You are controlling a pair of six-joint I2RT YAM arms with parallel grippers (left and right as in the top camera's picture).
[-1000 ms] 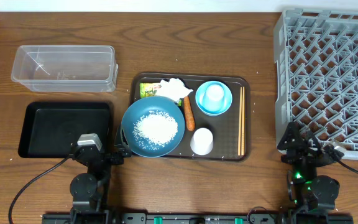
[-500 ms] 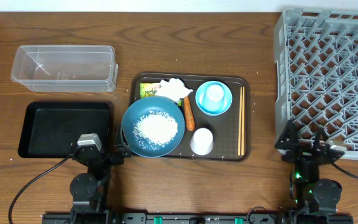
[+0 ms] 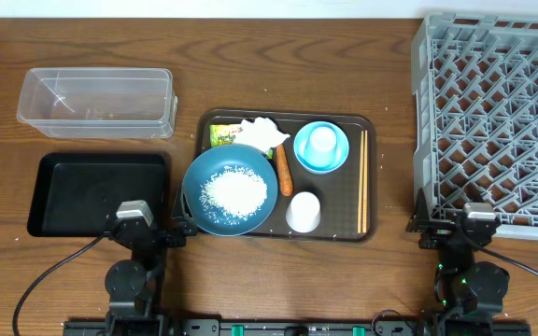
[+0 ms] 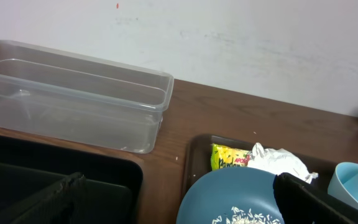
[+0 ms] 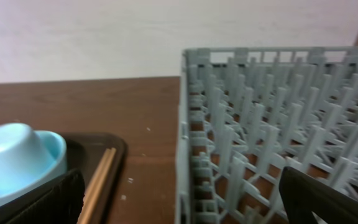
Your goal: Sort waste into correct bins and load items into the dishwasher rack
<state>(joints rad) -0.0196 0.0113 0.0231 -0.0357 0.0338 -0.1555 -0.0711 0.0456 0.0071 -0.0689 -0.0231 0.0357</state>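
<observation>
Rack is cut off at the frame's right edge. Wrapper is half hidden under the tissue. Plate of rice sits mid-desk on the brown tray. Your arms sit low at the desk's front edge. Left pincer is wide and empty by the black tray's front-right corner. Right pincer is wide and empty at the rack's front-left corner.
</observation>
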